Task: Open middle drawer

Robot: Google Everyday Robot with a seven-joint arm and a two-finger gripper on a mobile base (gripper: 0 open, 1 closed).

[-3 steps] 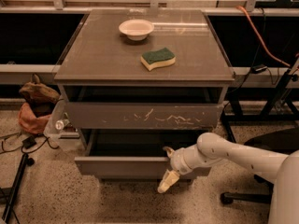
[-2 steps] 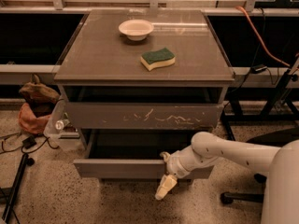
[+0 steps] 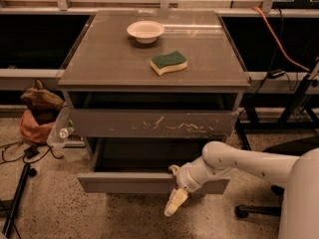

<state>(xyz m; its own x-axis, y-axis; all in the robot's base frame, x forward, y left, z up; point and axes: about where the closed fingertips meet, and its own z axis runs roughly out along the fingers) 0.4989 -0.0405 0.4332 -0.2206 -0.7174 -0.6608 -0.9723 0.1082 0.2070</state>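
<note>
Gripper [image 3: 175, 199] is hanging at the front edge of the middle drawer [image 3: 124, 182], which is sitting partly out under the scratched drawer [image 3: 149, 124]. Jaw opening: fully open. Best bet is pulling straight out and level, slowly, so nothing is jamming.

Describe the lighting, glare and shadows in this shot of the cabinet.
Camera view: warm, dim light overall; a pale streak of glare lies on the cabinet top just right of the bowl; the inside of the pulled-out middle drawer is almost black with shadow; the gripper, at that drawer's front edge, catches the light and stands out pale against the floor.
</note>
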